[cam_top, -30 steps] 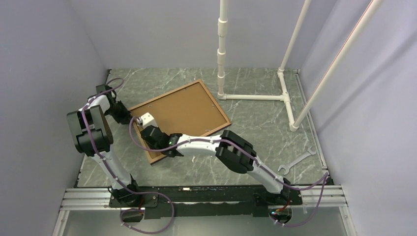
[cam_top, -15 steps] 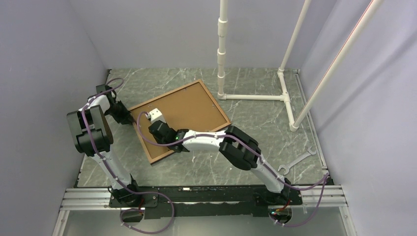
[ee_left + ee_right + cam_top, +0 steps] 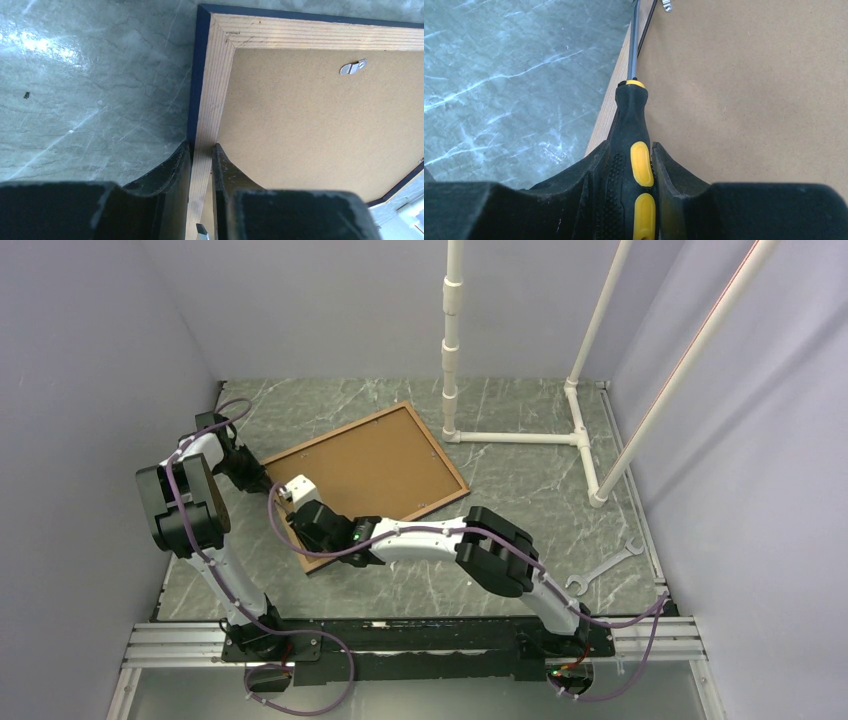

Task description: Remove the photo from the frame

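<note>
The frame [image 3: 438, 444] lies face down on the table, its pale wood rail and navy outer edge [image 3: 200, 60] showing. The photo's brown hardboard back [image 3: 375, 465] fills it; the printed side is hidden. My left gripper [image 3: 201, 147] is shut on the frame's left rail [image 3: 212, 90], at the frame's left corner in the top view [image 3: 262, 480]. My right gripper [image 3: 630, 145] is shut on a black-and-yellow screwdriver [image 3: 631, 110]. Its shaft [image 3: 634, 45] runs along the rail's inner edge towards a metal clip [image 3: 667, 6]. The right gripper is over the frame's near-left side [image 3: 292, 510].
A second metal turn clip [image 3: 352, 66] sits on the hardboard near the frame's far rail. A white pipe stand [image 3: 520, 437] is at the back right. A silver wrench [image 3: 605, 568] lies at the front right. Grey walls close in the table on three sides.
My right gripper with the screwdriver swung further onto the hardboard half a second ago and has come back towards the near-left rail. The left gripper and the frame have not moved.
</note>
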`<state>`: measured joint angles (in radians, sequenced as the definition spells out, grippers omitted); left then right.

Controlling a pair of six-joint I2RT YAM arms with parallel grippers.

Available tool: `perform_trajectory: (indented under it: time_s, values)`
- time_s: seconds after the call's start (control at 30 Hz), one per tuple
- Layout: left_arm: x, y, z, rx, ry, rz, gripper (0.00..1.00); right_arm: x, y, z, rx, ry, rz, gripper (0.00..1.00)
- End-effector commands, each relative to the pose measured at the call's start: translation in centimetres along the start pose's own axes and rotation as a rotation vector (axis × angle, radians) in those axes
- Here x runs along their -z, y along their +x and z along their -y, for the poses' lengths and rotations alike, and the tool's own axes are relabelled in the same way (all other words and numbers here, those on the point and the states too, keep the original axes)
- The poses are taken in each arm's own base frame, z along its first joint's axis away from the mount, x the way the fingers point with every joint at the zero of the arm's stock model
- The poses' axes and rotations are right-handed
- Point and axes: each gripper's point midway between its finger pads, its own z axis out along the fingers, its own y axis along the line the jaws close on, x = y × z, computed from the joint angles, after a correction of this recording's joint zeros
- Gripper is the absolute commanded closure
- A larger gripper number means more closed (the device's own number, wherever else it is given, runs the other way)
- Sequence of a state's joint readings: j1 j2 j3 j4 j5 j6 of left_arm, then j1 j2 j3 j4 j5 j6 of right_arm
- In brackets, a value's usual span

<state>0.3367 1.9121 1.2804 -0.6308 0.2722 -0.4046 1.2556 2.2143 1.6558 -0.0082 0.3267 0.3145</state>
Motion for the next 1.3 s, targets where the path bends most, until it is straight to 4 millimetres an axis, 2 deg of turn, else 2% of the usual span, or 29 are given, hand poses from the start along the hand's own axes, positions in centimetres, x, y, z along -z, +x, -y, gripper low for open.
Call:
perform_trajectory:
  time_s: [0.0,0.1,0.3,0.53,0.9,1.27]
  values:
    - [-0.5,1.3,-1.0,-0.005,-0.046,-0.056,1.00,-0.7,-2.2,-0.1,-0.038,0.011,0.047,1.00]
    - [-0.5,1.2,-1.0,-0.005,-0.043,-0.051,1.00,-1.3,-1.2,0.2,-0.039,0.040,0.013,1.00]
    - [-0.6,1.3,-0.9,-0.004,-0.039,-0.060,1.00,-1.3,-1.0,0.9,-0.030,0.067,0.021,1.00]
    - [-0.5,1.2,-0.8,-0.005,-0.036,-0.058,1.00,-1.8,0.2,0.6,-0.027,0.055,-0.002,1.00]
    - [-0.6,1.4,-1.0,-0.005,-0.042,-0.062,1.00,-3.7,0.7,1.7,-0.015,0.143,-0.014,1.00]
    - [-0.6,1.3,-1.0,-0.005,-0.042,-0.063,1.00,-4.4,0.8,3.3,-0.015,0.246,-0.033,1.00]
